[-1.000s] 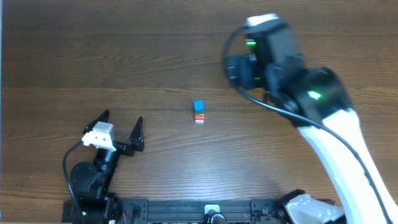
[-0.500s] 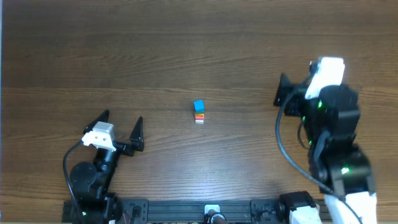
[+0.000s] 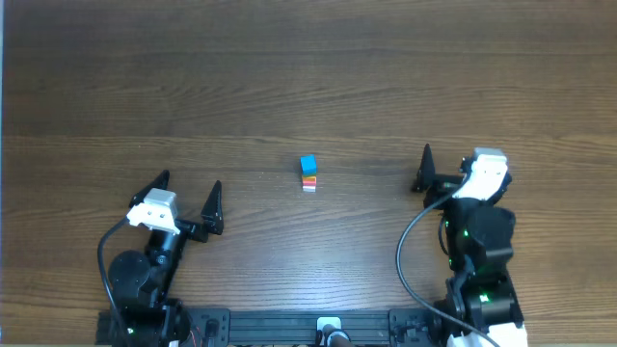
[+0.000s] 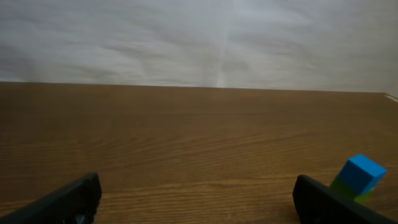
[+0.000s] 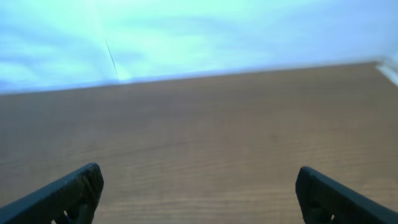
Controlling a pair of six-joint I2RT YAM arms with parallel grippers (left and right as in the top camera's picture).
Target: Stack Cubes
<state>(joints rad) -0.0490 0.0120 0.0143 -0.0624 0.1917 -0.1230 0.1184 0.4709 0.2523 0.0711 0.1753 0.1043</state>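
At the centre of the top view stands the cube stack [image 3: 308, 175], its blue cube [image 3: 308, 165] on top, an orange layer beneath it and a pale one at the bottom. From the left wrist view a green cube [image 4: 348, 188] peeks out just under the blue one. Nothing touches the stack, and it has not shifted over the last second.

What has changed is the right arm. A second ago it reached high into the upper right of the frame, close beside the stack. It has since folded back, and the right gripper [image 3: 458, 172] now sits low at the right, well apart from the cubes, fingers spread wide. The left gripper [image 3: 189, 181] has kept its place at the lower left, its fingers also apart and holding nothing.

With both arms drawn home over the wooden table [image 3: 145, 77] and the tower standing free, I'd judge the stacking finished.
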